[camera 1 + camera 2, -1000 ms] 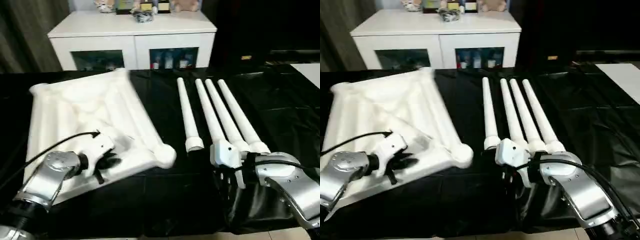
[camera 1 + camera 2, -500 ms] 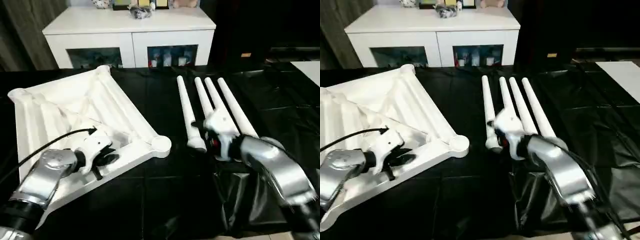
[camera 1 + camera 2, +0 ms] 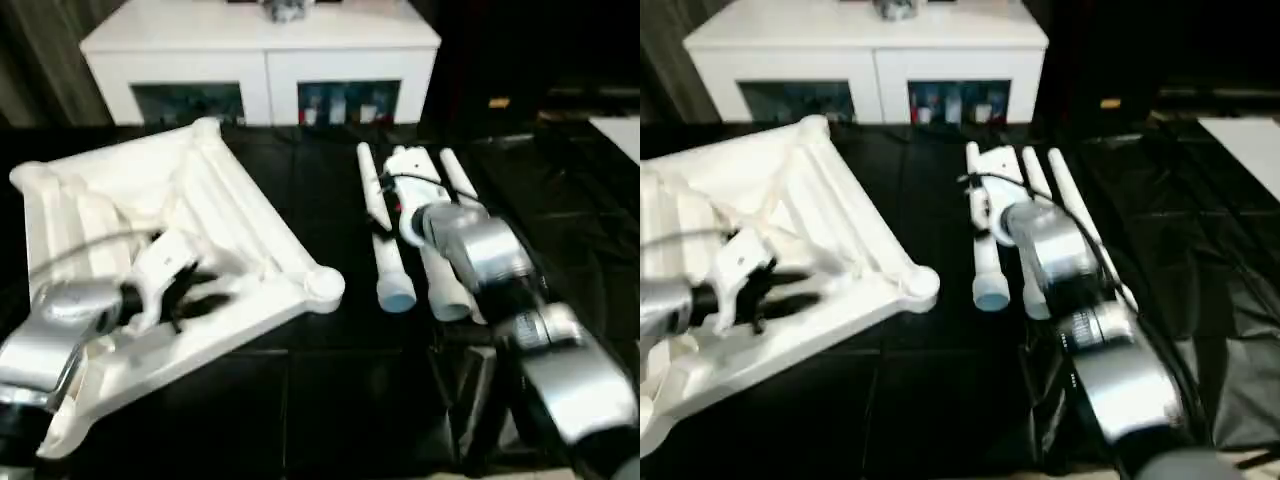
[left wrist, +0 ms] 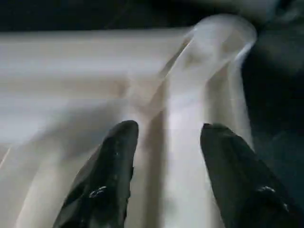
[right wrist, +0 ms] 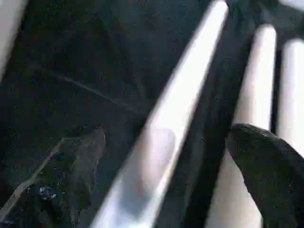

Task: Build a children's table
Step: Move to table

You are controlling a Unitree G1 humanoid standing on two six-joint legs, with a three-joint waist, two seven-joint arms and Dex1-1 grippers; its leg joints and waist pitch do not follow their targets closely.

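The white tabletop [image 3: 150, 220] lies upside down on the left, ribs up, with a round corner socket [image 3: 323, 285] pointing toward the middle. My left gripper [image 4: 168, 128] hovers open over its near part, its black fingers [image 4: 109, 180] straddling a rib that runs to the socket [image 4: 223, 33]. Several white legs lie side by side right of centre; the leftmost leg [image 3: 385, 255] is plain, the others are partly hidden under my right forearm [image 3: 470, 250]. My right gripper [image 5: 168, 137] is open, one finger on each side of the leftmost leg [image 5: 161, 142], not touching it.
Black cloth [image 3: 330, 400] covers the work surface. A white cabinet with dark glass doors [image 3: 260, 70] stands behind it. A flat white board [image 3: 1250, 140] shows at the far right edge.
My right arm has reached forward from the near ends of the legs and now straddles the leftmost leg. The left gripper stays over the tabletop. The camera has tilted.
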